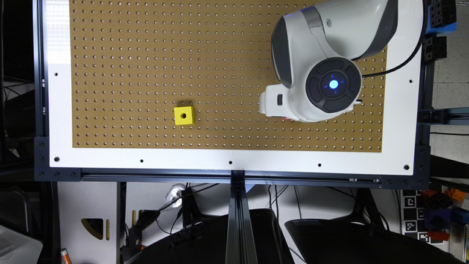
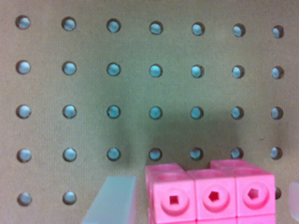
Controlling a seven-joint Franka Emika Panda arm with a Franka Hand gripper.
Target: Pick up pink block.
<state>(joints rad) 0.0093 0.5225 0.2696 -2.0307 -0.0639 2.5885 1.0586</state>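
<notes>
1. From my exterior view the biggest thing is the white table point(image 1: 234, 157), with a brown pegboard point(image 1: 146, 55) covering most of its top, rows of small holes running across it.
2. The white arm point(image 1: 329, 47) comes in from the upper corner at the exterior view's right and hangs over the board there; a round dark cap with a blue light (glowing steadily on my screen) faces the camera.
3. The gripper point(image 2: 202, 205) sits low over the board. In the wrist view I see one pale finger point(image 2: 112, 200) just beside the pink block and the edge of the other finger point(image 2: 294, 200) on the block's far side, so the fingers are spread with the block between them. There is a narrow gap on each side; I cannot tell whether either finger touches the block.
4. The pink block point(image 2: 210, 193) rests on the board directly below the gripper, its round studs with small holes facing the wrist camera. In the exterior view just a reddish-pink sliver point(image 1: 287, 119) peeks out under the arm's white housing.
5. A yellow cube point(image 1: 184, 115) with a centre hole sits on the board well apart from the arm, toward the exterior view's left.
</notes>
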